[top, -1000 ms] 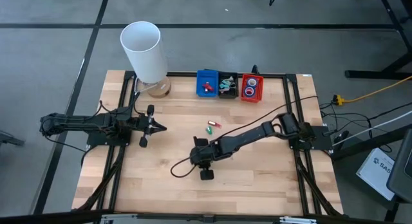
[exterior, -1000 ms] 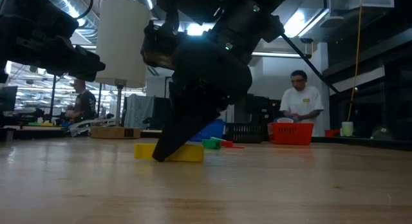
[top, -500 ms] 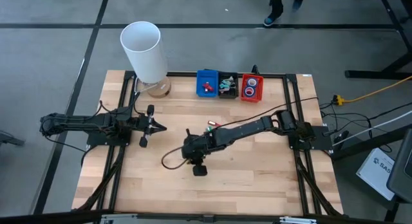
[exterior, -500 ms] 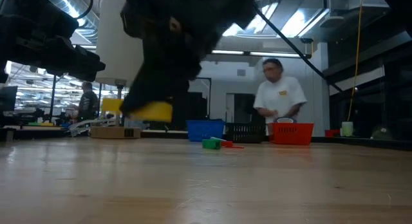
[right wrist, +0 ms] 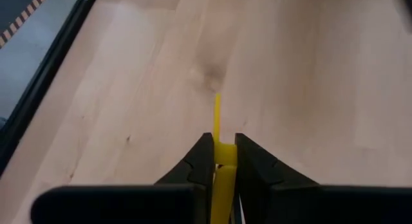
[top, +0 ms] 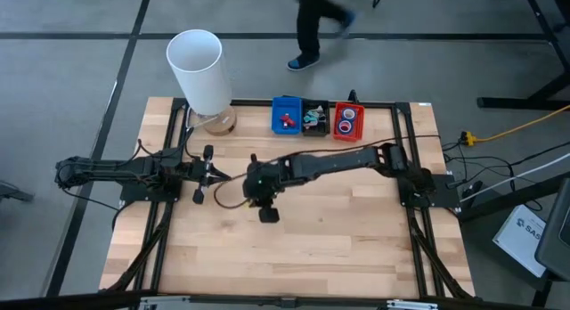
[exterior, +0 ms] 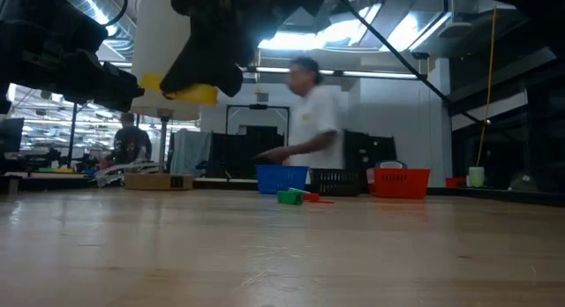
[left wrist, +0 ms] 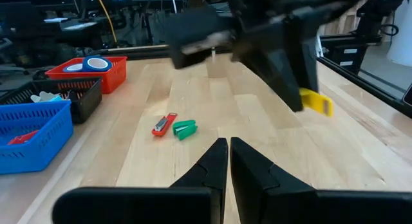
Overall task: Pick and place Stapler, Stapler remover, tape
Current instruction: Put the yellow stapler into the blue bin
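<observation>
Right gripper (right wrist: 223, 161): jaws nearly closed, clamping the yellow tape (right wrist: 219, 156) between them, clear above the worktop (right wrist: 309, 69). Left gripper (left wrist: 229, 161): jaws closed, empty.

Four cameras around the wooden table (top: 294, 239)

From overhead we look straight down on it; the low view skims level across its top toward the bins; each wrist view looks close past its own fingers, and the left wrist and low views share the red bin (exterior: 402, 182).

Wooden table (top: 356, 230) with three bins (top: 315, 118), two small staplers (left wrist: 175, 126).
</observation>
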